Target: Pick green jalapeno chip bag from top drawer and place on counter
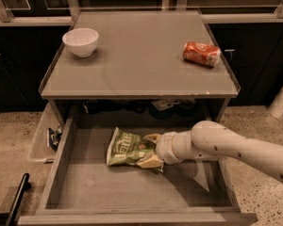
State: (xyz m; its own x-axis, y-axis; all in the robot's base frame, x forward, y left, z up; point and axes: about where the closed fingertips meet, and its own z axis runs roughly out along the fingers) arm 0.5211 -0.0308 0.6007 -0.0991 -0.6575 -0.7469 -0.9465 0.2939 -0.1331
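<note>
In the top drawer (85,192), our gripper (150,149) had its fingers (151,138) spread astride the right end of the green jalapeno chip bag (125,149), which ran off to the left.

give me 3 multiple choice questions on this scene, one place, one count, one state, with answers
1. Where is the chip bag? A on the floor; B in the open drawer; C on a chair.
2. How many things sit on the counter? A one; B four; C two.
3. How is the soda can placed? A on its side; B upright; C upside down.
1 B: the bag rests on the drawer floor, the hand at its right end.
2 C: only a white bowl and the can.
3 A: it lies lengthwise on the counter.
</note>
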